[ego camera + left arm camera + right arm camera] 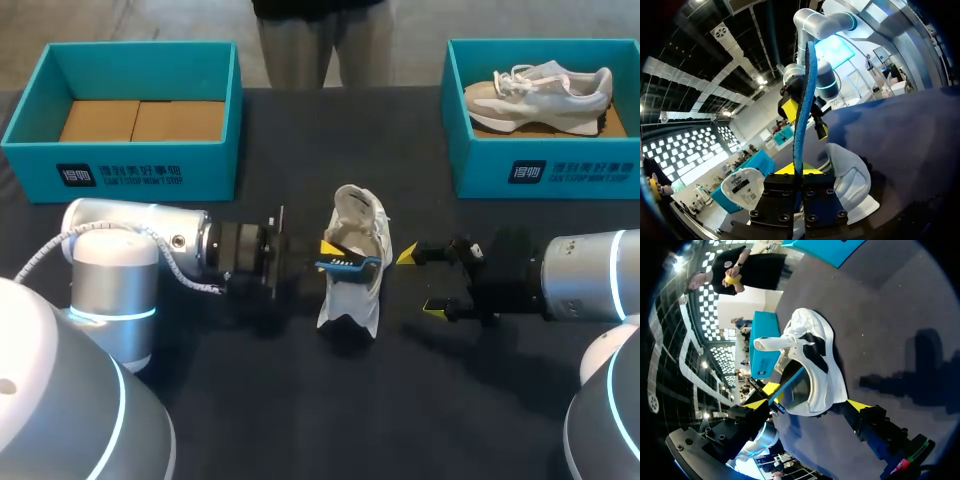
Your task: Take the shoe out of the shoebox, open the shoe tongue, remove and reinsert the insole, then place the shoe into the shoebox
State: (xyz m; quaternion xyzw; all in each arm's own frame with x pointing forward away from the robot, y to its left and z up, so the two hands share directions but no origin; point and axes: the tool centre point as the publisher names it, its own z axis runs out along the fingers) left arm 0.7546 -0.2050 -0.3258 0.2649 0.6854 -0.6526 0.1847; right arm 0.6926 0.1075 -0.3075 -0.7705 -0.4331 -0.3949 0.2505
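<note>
Dark table [300, 420]: white shoe [352, 300] at centre. Left gripper [335, 255] clamped on blue insole [350, 264] at shoe's opening. Right gripper [420, 282] spread wide, just beside shoe. Far edge: left shoebox [130, 165], right shoebox [540, 170] holding grey shoe [540, 92].

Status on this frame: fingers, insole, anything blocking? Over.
Left gripper shut on blue insole, at mouth of white shoe. Right gripper open beside shoe, fingers apart from it. Nothing in the way.
</note>
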